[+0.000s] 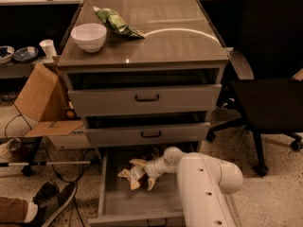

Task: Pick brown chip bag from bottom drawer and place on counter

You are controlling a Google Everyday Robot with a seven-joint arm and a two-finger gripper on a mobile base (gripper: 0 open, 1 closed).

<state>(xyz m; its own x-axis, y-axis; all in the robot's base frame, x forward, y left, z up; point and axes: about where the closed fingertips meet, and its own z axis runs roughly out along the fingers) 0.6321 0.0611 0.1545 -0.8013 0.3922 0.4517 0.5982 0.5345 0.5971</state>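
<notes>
The brown chip bag [133, 175] lies crumpled on the grey floor of the open bottom drawer [137, 203], towards its back. My gripper [146, 170] reaches down into the drawer from the right and is at the bag's right side, touching it. My white arm [206, 188] covers the drawer's right part. The counter [180, 44] is the glossy top of the cabinet, with a pale curved reflection.
A white bowl [88, 36] and a green chip bag [116, 21] sit on the counter's left side. The two upper drawers [147, 98] stand slightly open. A black office chair [274, 84] is on the right. A cardboard box [40, 100], cables and a shoe [54, 197] are on the left.
</notes>
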